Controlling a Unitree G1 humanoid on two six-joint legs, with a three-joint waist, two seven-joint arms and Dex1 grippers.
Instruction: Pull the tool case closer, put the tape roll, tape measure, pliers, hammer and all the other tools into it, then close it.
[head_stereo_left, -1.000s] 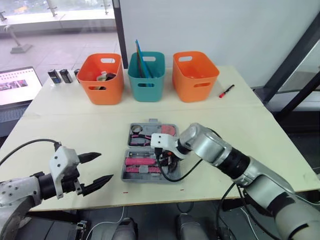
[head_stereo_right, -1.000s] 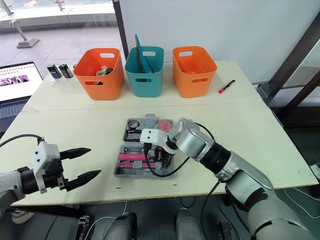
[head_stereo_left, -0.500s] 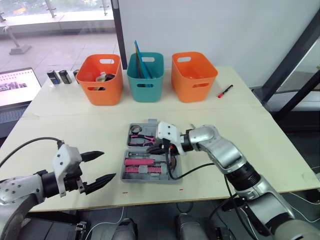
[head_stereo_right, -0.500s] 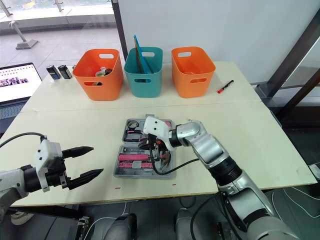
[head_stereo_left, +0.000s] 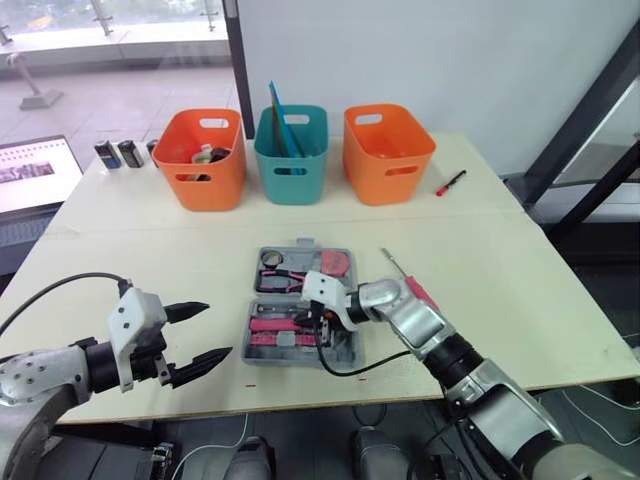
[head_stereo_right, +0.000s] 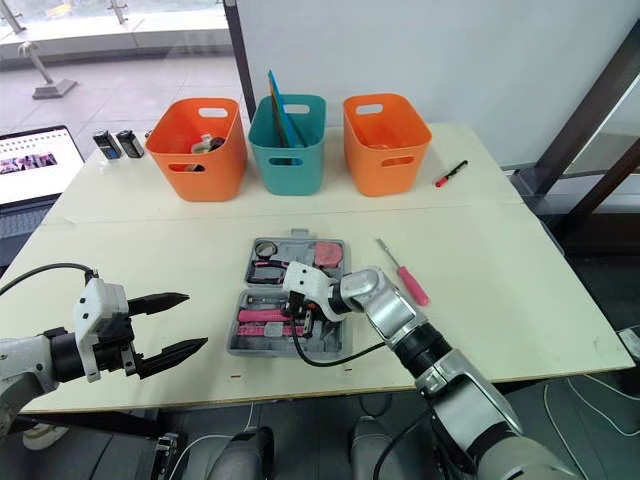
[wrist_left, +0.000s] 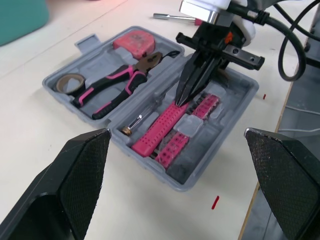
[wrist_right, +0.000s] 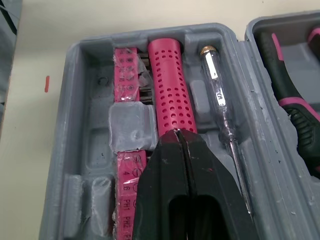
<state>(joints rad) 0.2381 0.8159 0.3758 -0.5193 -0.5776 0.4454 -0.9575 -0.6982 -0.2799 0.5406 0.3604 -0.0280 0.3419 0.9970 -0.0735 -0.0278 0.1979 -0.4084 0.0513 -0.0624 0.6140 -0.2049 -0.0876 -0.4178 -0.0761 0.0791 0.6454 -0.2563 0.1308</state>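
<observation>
The grey tool case (head_stereo_left: 343, 343) lies open near the table's front middle. Its far half holds a tape roll (head_stereo_left: 270, 259), pink-handled pliers (head_stereo_left: 286, 280) and a red tape measure (head_stereo_left: 339, 262). The near half holds a pink perforated handle (wrist_right: 172, 85), a row of bits (wrist_right: 126, 70) and a clear tester screwdriver (wrist_right: 220, 100). My right gripper (head_stereo_left: 321, 317) is shut, with its tips resting on the end of the pink handle. A pink-handled screwdriver (head_stereo_left: 405, 281) lies on the table right of the case. To the left of the case, my left gripper (head_stereo_left: 216, 329) hovers open and holds nothing.
An orange bin (head_stereo_left: 203, 160), a teal bin (head_stereo_left: 291, 155) and a second orange bin (head_stereo_left: 388, 150) line the back of the table. A red marker (head_stereo_left: 452, 182) lies at the back right. Small black items (head_stereo_left: 120, 152) and a laptop (head_stereo_left: 30, 170) are at the far left.
My right arm has swung lower and to the left, uncovering the pink-handled screwdriver. Its gripper shifted to the case's near half. The left gripper has barely moved.
</observation>
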